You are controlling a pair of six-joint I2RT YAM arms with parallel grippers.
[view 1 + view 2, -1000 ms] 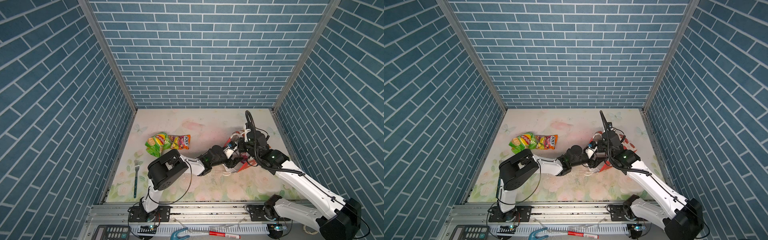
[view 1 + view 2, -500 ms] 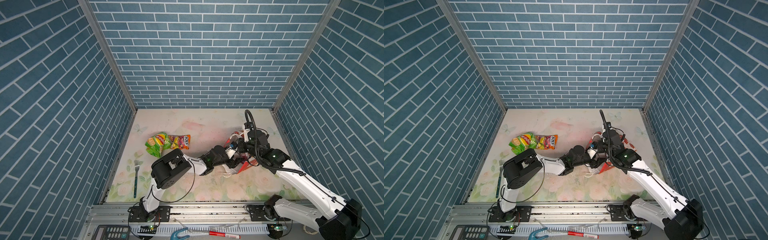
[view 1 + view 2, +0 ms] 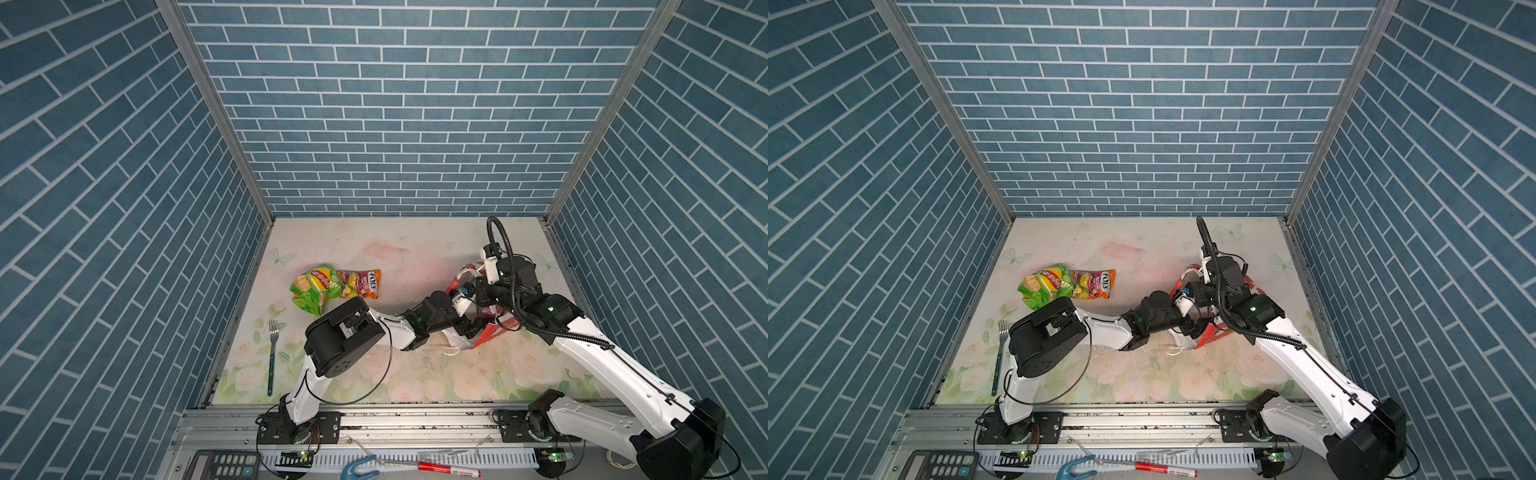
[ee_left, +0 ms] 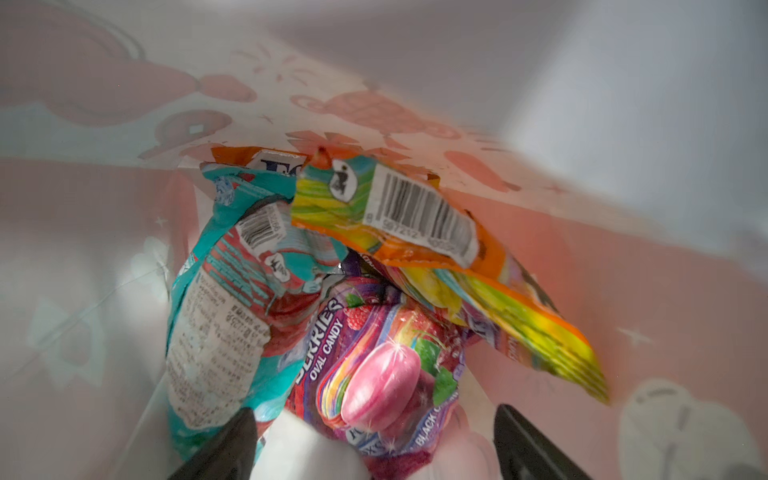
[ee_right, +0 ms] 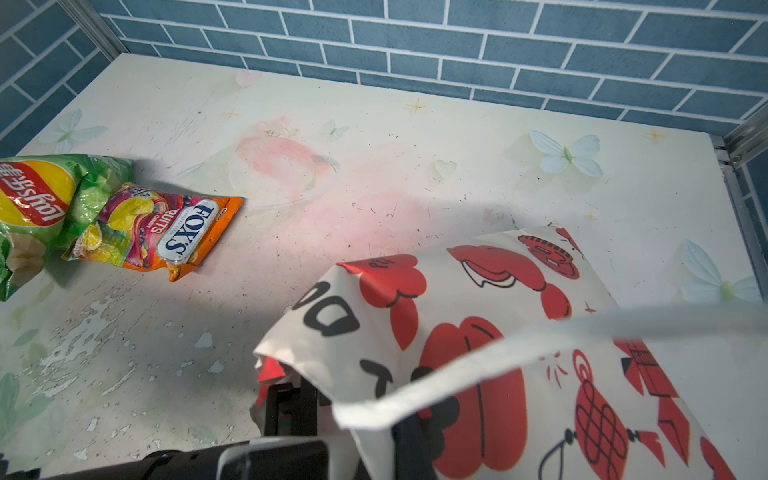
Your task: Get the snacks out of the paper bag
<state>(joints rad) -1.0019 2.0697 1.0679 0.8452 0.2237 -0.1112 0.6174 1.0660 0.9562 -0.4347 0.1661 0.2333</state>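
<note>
Blue brick-patterned walls close in a floral worktop (image 3: 374, 249), and both arms meet at the bag (image 5: 478, 316), whose mouth is turned toward the left arm. The right tool (image 5: 411, 436) is closed on the bag's folded white rim, which stands raised off the worktop there; a blurred string handle crosses just above it. The left tool (image 4: 374, 411) is inside the bag with its fingers (image 4: 232, 440) spread wide, gripping nothing. A purple packet (image 4: 374, 365) lies just ahead of that tool, its near end between the two fingers. A teal packet (image 4: 224, 316) lies just beside one finger, and whether they touch cannot be told. Farther ahead, a striped orange-and-yellow packet (image 4: 415, 224) with a barcode rests on top of both. Behind it, the edge of another orange packet (image 4: 266, 160) peeks out against the bag's far wall. Outside the bag, green chips (image 3: 313, 289) and an orange candy packet (image 3: 361, 284) lie flat and touching, well apart from both tools, past the left arm's elbow. A fork (image 3: 272, 357) lies farther off on that same side.
</note>
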